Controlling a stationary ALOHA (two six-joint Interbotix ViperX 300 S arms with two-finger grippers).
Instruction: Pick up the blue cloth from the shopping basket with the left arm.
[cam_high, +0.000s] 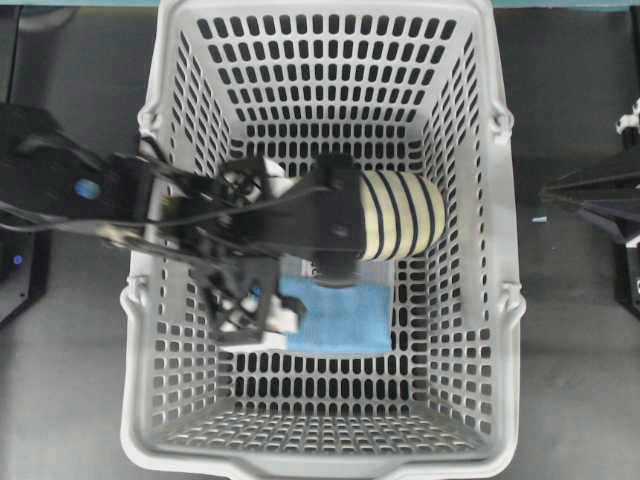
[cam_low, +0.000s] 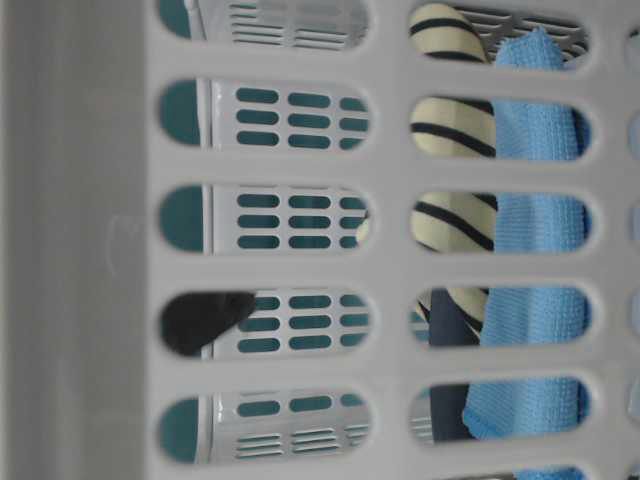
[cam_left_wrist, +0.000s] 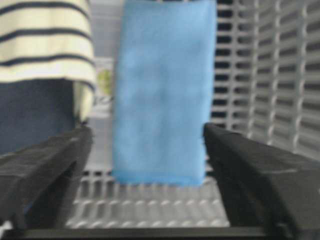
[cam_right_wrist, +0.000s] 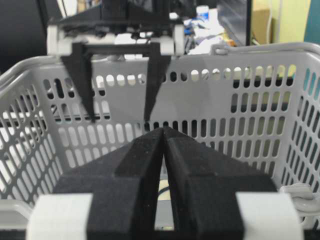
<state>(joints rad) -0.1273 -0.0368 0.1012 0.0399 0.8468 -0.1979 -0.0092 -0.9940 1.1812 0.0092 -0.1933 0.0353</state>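
While the left gripper (cam_left_wrist: 147, 165) hangs released astride the blue cloth (cam_left_wrist: 162, 90), which probably lies flat in the shopping basket (cam_high: 500, 300), grasp and lift remain; right gripper (cam_right_wrist: 164, 145) clenched, empty.

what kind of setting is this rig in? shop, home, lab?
Most likely a lab or test bench, not a shop. Two black robot arms flank a grey shopping basket on a dark tabletop, holding only a blue cloth and a striped garment; cluttered shelving shows behind.

Left arm (cam_high: 150, 200) is reaching from the left edge, its wrist pitching downward. Left gripper (cam_left_wrist: 147, 150) is holding its jaws wide apart, gripping nothing. Right gripper (cam_right_wrist: 164, 145) is sitting at the right edge, jaws pressed together.
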